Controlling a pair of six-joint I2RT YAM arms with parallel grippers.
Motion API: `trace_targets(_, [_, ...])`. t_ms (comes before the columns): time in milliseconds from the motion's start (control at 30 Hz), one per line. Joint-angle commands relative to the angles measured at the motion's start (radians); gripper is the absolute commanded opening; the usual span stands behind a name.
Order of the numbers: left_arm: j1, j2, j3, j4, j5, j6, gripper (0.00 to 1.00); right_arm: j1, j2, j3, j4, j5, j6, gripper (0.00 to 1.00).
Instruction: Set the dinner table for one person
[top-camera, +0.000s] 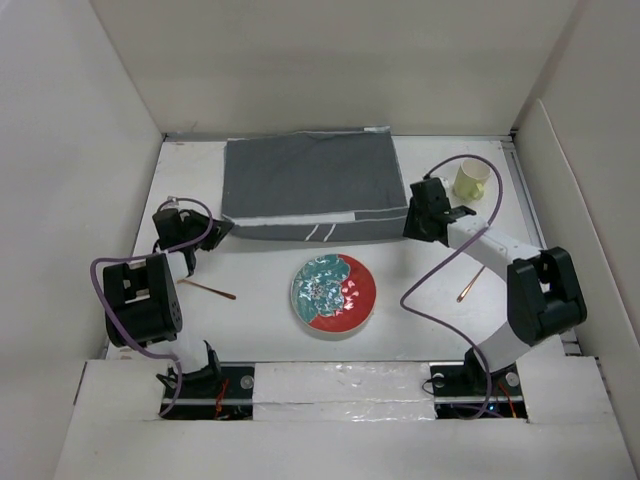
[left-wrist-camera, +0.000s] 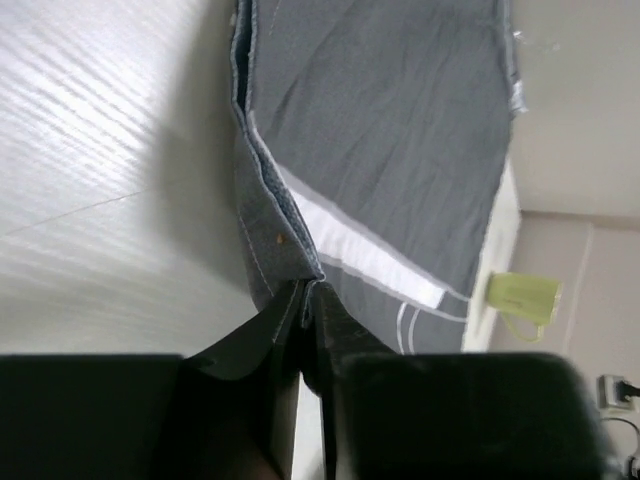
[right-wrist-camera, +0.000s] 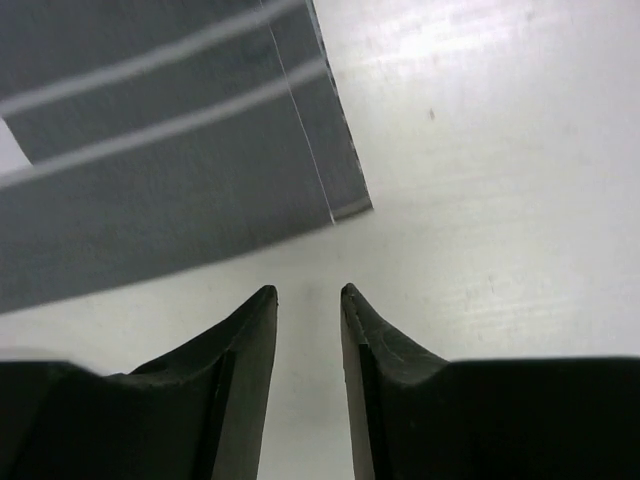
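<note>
I'd say laying the cloth (top-camera: 300, 180) is underway: left hand (left-wrist-camera: 308, 285) is pinching its corner, right hand (right-wrist-camera: 308, 292) is hovering released beside it, at the far side of the white surface (top-camera: 250, 330). Next needs flattening the folded edge.

Grey, teal, red and yellow
White dinner table (top-camera: 250, 305); dark grey cloth (top-camera: 305, 180), pale stripes; plate (top-camera: 334, 292) red and teal, white-flecked; pale yellow mug (top-camera: 470, 180).

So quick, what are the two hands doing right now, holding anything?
Left hand: closed on the cloth corner.
Right hand: open, holding nothing.
</note>
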Motion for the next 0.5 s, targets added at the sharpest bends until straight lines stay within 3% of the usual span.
trace_targets(0, [0.009, -0.058, 0.002, -0.086, -0.023, 0.059, 0.12, 0.020, -0.093, -0.049, -0.041, -0.027, 0.041, 0.40])
trace_targets(33, [0.009, -0.063, 0.008, -0.107, -0.031, 0.067, 0.18, 0.035, -0.116, -0.056, -0.043, -0.044, 0.041, 0.47])
trace_targets(67, [0.009, -0.077, 0.014, -0.148, -0.040, 0.074, 0.33, 0.044, -0.137, -0.069, -0.044, -0.065, 0.044, 0.49])
trace_targets(167, [0.009, -0.124, 0.055, -0.231, -0.087, 0.103, 0.51, 0.032, -0.190, -0.087, -0.018, -0.134, 0.065, 0.53])
trace_targets(200, [0.009, -0.144, 0.081, -0.250, -0.122, 0.114, 0.54, 0.023, -0.181, -0.080, -0.006, -0.145, 0.076, 0.47])
trace_targets(233, [0.009, -0.162, 0.098, -0.270, -0.144, 0.122, 0.54, 0.009, -0.167, -0.069, -0.006, -0.140, 0.088, 0.22])
trace_targets(300, [-0.005, -0.225, 0.152, -0.325, -0.225, 0.143, 0.55, -0.034, -0.121, -0.015, -0.027, -0.093, 0.139, 0.05])
trace_targets(367, [-0.046, -0.238, 0.213, -0.426, -0.287, 0.209, 0.61, -0.074, -0.032, 0.020, -0.041, -0.105, 0.177, 0.11])
trace_targets(400, [-0.095, -0.226, 0.283, -0.475, -0.343, 0.234, 0.61, -0.091, -0.003, 0.034, -0.046, -0.117, 0.211, 0.20])
trace_targets(433, [-0.143, -0.192, 0.328, -0.614, -0.400, 0.275, 0.61, -0.112, 0.042, 0.042, -0.027, -0.166, 0.237, 0.44])
trace_targets(467, [-0.143, -0.192, 0.329, -0.615, -0.400, 0.275, 0.61, -0.112, 0.042, 0.042, -0.027, -0.166, 0.237, 0.45])
